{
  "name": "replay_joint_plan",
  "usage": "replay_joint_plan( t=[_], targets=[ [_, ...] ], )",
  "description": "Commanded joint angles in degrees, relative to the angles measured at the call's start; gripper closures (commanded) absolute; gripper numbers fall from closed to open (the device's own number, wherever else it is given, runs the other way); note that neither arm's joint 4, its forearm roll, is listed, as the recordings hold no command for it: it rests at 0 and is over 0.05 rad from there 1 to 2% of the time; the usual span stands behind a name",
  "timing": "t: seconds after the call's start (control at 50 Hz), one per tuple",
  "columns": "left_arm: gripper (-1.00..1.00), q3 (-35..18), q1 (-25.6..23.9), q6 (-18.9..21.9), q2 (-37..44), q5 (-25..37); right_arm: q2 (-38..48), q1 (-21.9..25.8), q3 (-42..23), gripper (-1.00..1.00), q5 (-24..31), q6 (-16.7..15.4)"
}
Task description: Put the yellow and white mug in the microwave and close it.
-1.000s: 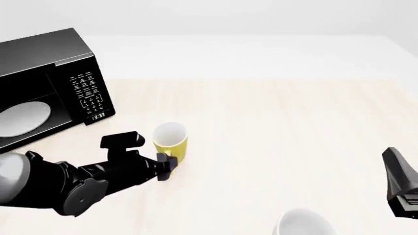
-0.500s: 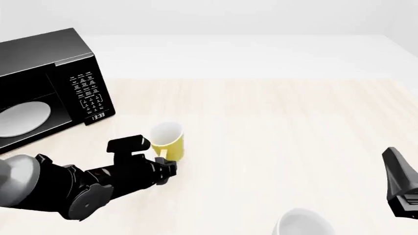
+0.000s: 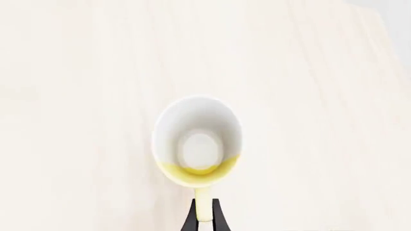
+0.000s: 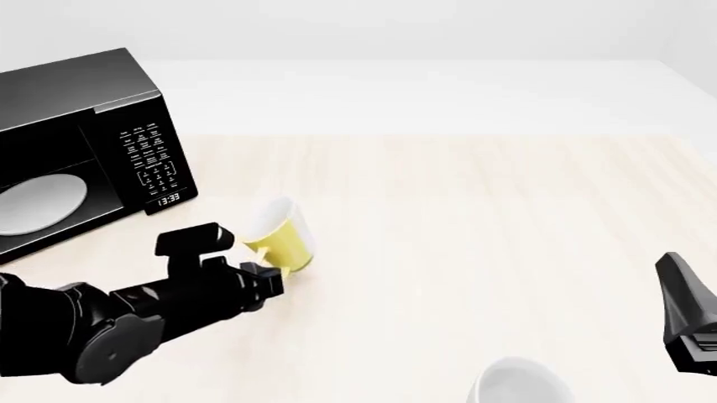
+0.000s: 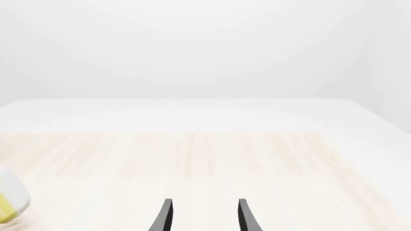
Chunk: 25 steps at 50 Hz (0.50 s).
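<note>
The yellow and white mug (image 4: 280, 237) was lifted clear of the bench (image 4: 482, 252), just off the microwave's (image 4: 84, 143) front corner on the button-panel side, tilted with its white mouth toward the microwave. The left hand (image 4: 267, 277) was clenched on the mug's handle, its two dark fingers (image 3: 190, 220) pressed against either side of that yellow handle. The microwave's cavity stood open, with the white round plate (image 4: 39, 204) resting inside. The right hand (image 5: 203, 214) hung released, far from the microwave, fingers parted and grasping nothing. A white cup (image 4: 521, 382) stood near it.
</note>
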Motion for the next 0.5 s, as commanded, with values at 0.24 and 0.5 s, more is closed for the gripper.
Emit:
replay_joint_plan(
  t=[0.24,0.5],
  targets=[
    [1.0,1.87,5.24,5.89,-12.85,6.64,0.01,0.01,0.0,-1.0,0.0,-0.01],
    [1.0,2.46,11.63,10.5,-20.09,11.87,0.01,-0.02,0.0,-1.0,0.0,0.02]
  ],
)
